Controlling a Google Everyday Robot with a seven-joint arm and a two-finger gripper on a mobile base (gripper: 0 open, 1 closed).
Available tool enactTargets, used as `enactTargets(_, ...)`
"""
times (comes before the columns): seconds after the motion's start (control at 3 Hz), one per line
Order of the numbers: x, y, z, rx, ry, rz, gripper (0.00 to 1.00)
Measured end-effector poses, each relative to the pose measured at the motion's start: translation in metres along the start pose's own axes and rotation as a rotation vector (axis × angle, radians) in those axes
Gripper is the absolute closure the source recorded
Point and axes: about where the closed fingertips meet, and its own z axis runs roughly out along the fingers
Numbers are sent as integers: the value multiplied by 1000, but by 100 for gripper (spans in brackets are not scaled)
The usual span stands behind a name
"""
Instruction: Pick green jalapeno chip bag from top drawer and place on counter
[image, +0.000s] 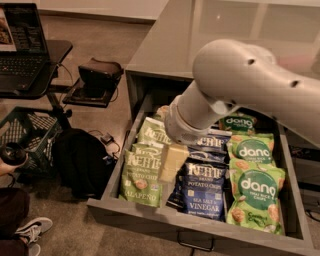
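- Your pale grey arm (240, 75) slants down from the right into the wide grey top drawer (150, 217).
- Its cream gripper (172, 161) sits low; you cannot tell its opening.
- The olive-green jalapeno chip bag (141, 175) lies near left, just beside it.
- Dark blue Kettle bags (202, 192) fill the middle, bright green Dang bags (255, 192) the right.
- The glossy grey counter (200, 30) spreads beyond.

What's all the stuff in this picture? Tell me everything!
counter: one, glossy grey, top right
top drawer: one, grey, pulled open under it
green jalapeno chip bags: at least two, olive, drawer's left
blue Kettle bags: at least three, dark blue, drawer's middle
Dang bags: three, bright green, drawer's right
laptop: one, black, far left
backpack: one, black, floor beside drawer
crate: one, dark green, floor left
arm: one, white, over drawer
gripper: one, pale yellow, low between olive and blue bags
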Motion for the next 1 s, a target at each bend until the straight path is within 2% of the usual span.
enactTargets(0.33, 16, -18, 53, -48, 4, 83, 0)
enactTargets(0.67, 31, -21, 103, -115, 12, 148, 0)
enactTargets(1.0, 42, -10, 142, -189, 8, 194, 0)
